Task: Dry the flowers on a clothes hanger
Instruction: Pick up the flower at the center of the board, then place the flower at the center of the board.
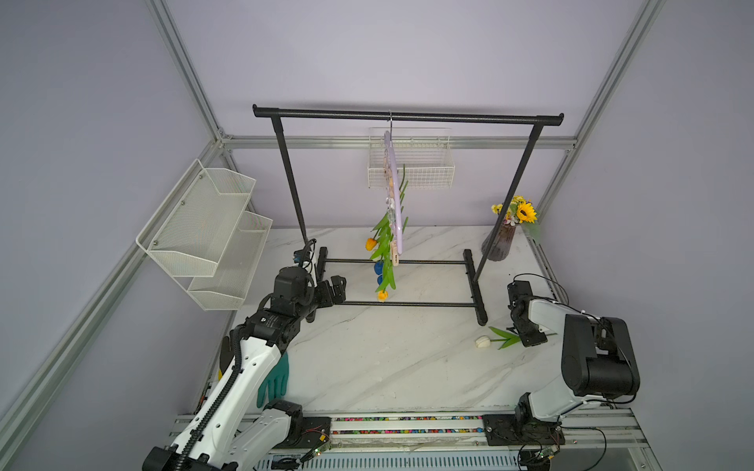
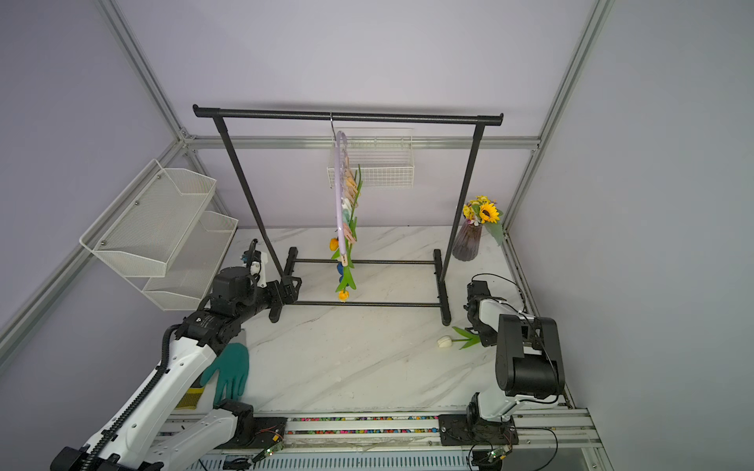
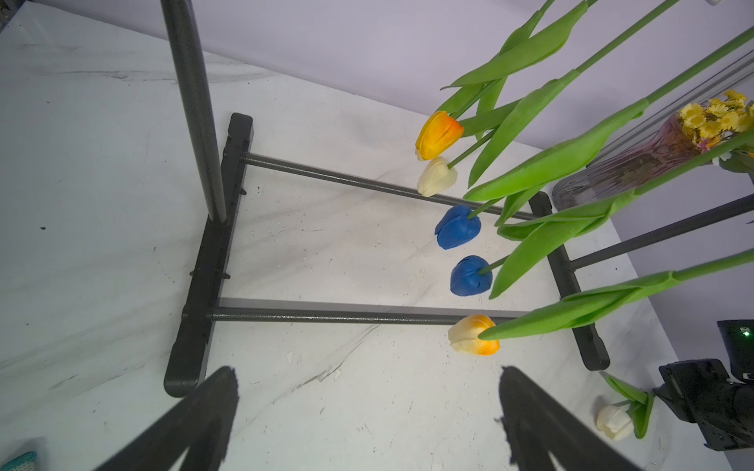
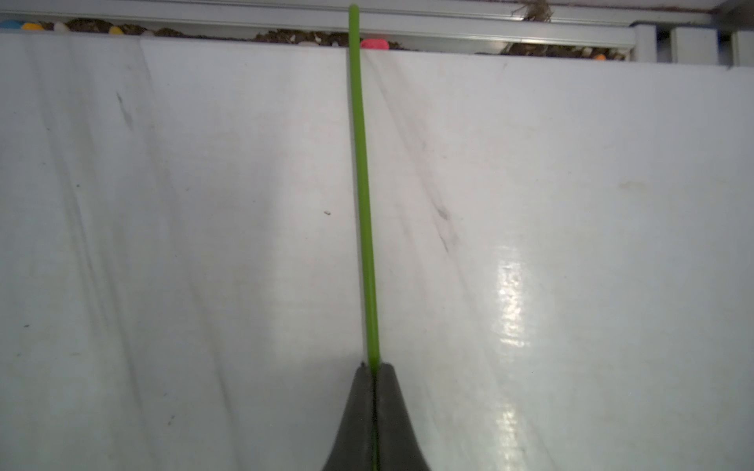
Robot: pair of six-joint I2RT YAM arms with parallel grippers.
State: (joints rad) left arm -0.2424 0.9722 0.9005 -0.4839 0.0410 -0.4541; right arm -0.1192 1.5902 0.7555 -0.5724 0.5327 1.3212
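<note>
1. A dark ribbed vase [image 1: 504, 244], glassy and flared at its foot, stands at the far right corner of the table [image 1: 387, 367] and holds a small sunflower bouquet [image 1: 522, 210]
2. A two-tier white mesh basket [image 1: 204, 232] is fixed to the left wall, and a white wire basket [image 1: 432, 175] hangs on the back wall behind the rack [image 1: 449, 117]. A metal channel [image 1: 408, 425] along the table's front edge holds coloured pebbles [image 1: 408, 419]
3. The rack is black, rough-textured metal tube. From its top bar the curved lilac plastic hanger [image 1: 399, 236] hangs edge-on by a thin metal hook [image 1: 390, 122], with a row of pastel clothespins [image 2: 350, 191] along it
4. Five tulips [image 3: 457, 226] hang head down from the hanger over the rack's base, clear of the table. Their smooth closed heads are one orange-yellow, one cream, two blue and one cream-orange, on long green stems with blade-shaped leaves
5. A cream tulip [image 1: 482, 341] lies on the table near the rack's right foot. The right gripper [image 4: 374, 367] has its fingers pressed together on the flower's thin green stem
6. The left gripper [image 3: 367, 373] has its fingers spread wide with nothing between them, beside the rack's left foot and facing the hanging heads
7. The table is glossy white with grey marble veins, and a teal glove [image 1: 274, 379] lies on it by the left arm
</note>
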